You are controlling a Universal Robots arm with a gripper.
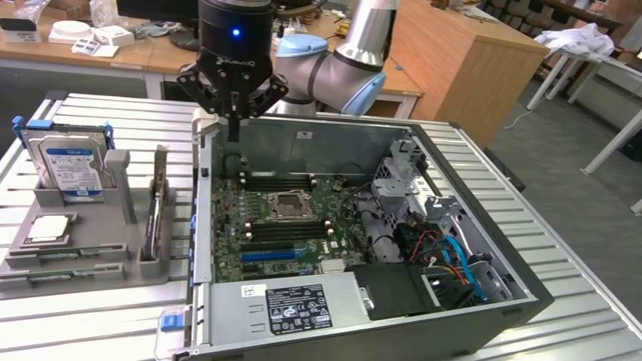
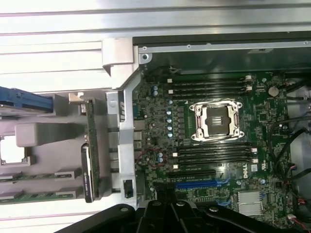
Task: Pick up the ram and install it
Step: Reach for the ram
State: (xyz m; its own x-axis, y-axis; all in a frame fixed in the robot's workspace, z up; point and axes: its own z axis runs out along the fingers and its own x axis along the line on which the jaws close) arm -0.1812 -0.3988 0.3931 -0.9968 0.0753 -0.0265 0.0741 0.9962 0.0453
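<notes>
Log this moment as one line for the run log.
claw: shut, empty | position: above computer case wall nearest grey holder | ram: on edge in that holder, not yet picked up

No word or number could be read with certainty. A pale brand line stood on the black body of the end effector (image 1: 233, 134), above one corner of the computer case (image 1: 522, 297). Inside the case, the power supply (image 1: 236, 322) carried a black label (image 1: 299, 307) with small white signs. Beside the case, on the exterior view's left, the hard drive (image 1: 65, 141) had a blue-and-white label (image 1: 71, 169), illegible.
</notes>
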